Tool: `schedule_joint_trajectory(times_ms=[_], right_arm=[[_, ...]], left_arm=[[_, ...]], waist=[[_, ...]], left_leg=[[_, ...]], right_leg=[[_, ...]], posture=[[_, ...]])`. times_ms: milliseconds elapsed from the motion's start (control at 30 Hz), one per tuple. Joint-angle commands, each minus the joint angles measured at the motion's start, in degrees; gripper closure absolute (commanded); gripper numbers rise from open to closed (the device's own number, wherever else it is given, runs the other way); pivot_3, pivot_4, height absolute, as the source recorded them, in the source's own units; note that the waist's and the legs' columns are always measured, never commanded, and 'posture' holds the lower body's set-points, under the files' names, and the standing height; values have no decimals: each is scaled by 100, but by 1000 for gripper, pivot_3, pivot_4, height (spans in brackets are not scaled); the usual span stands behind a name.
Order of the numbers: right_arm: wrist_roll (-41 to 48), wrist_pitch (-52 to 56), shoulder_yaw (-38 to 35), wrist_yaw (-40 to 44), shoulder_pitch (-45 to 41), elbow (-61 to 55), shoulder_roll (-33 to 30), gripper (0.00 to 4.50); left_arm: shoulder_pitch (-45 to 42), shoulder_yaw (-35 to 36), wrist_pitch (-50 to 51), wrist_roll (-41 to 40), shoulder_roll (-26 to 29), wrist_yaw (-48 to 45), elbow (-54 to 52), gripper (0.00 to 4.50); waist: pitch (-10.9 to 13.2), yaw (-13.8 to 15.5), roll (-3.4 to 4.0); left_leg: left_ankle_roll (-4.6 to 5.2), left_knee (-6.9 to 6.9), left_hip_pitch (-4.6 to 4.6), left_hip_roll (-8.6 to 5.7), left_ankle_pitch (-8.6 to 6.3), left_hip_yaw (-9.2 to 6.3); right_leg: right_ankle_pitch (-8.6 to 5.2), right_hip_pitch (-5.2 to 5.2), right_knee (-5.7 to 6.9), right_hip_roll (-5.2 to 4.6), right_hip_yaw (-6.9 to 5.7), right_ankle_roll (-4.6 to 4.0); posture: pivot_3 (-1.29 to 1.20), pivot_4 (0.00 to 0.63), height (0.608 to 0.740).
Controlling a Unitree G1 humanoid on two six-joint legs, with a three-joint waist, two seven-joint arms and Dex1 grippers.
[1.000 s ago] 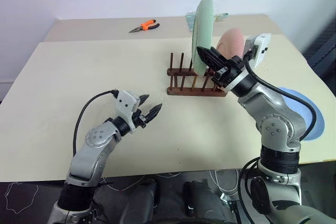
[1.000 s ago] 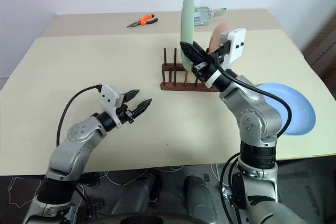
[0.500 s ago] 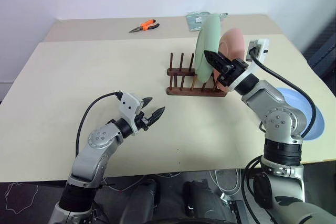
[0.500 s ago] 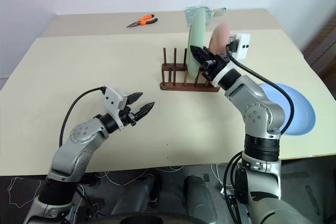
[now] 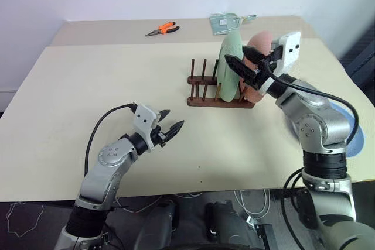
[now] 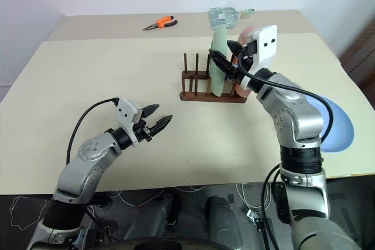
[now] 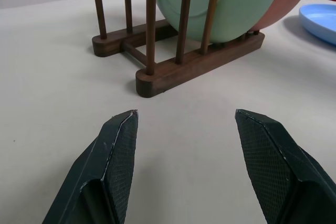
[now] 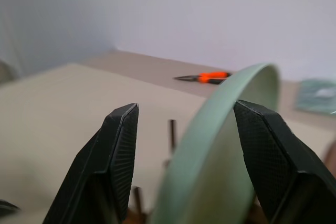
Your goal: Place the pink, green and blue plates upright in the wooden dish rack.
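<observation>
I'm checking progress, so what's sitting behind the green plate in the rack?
Behind the green plate, the pink plate stands in the wooden dish rack. The green plate and the right gripper cover part of it, but its lower part shows at the rack's right end.

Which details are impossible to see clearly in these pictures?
- Blue plate: right arm covers part of it in both eye views.
- Pink plate: partly hidden behind the green plate and right gripper.
- Packet near the table's far edge: too small to identify.
</observation>
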Motion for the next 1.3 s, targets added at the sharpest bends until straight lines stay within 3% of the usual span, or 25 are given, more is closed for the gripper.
schedule_joint_trajectory(times_ms=[33,167,333,467,567,800,900,1133,1300], right_arm=[[-325,-299,-65,62,-272,-272,-299,1613],[-304,-443,-758,-12,-460,-69,-745,1613],[-461,-449,-1571,-199,-216,421,-1295,52],[-783,-235,-1583,67,1320,30,-1672,52],[-1002,-257,-1419,-4,2322,-490,-1571,52],[-1781,305,-900,-709,3617,-989,-1298,52],[-1913,592,-796,-902,3579,-879,-1193,938],[-1980,852,-854,-1033,3239,-595,-1092,4453],[-2010,267,-964,-1130,2675,-646,-1011,4453]], left_arm=[[-122,16,-37,-44,-34,-55,-192,1480],[-160,32,-53,-32,-27,-94,-144,1480],[-185,32,-94,-5,-12,-178,-45,1480],[-276,-181,-223,119,-5,-367,177,1480],[-367,-243,-292,155,-60,-443,323,1480],[-506,-317,-387,189,-148,-595,541,1480],[-539,-368,-428,225,-188,-641,594,1480],[-554,-335,-483,273,-220,-652,646,1480],[-471,-276,-522,293,-180,-592,607,1480]], waist=[[0,0,0],[2,8,2],[2,24,2],[-3,22,3],[3,0,30],[-7,7,52],[-6,11,53],[-6,10,52],[-6,-3,52]], left_leg=[[0,0,0,0,0,0],[0,0,-2,1,0,0],[7,3,-6,0,-5,-1],[13,4,-5,4,-7,-2],[15,7,-9,4,-6,0],[15,18,-10,8,-6,12],[15,20,-10,7,-6,12],[15,18,-10,7,-6,12],[15,18,-10,7,-6,13]], right_leg=[[0,0,0,0,0,0],[0,-1,-2,0,0,-1],[-1,10,-16,-2,-4,-1],[-2,16,-19,-3,-8,-1],[-2,14,-18,-4,-7,-1],[-3,7,-11,-3,-1,-1],[-4,8,-14,-3,-1,-1],[-4,8,-15,-3,-3,-1],[-3,7,-14,-1,-3,-1]], posture=[[0,150,726],[0,150,726],[0,150,726],[0,150,726],[0,150,726],[0,150,726],[0,150,726],[0,150,726],[0,150,726]])
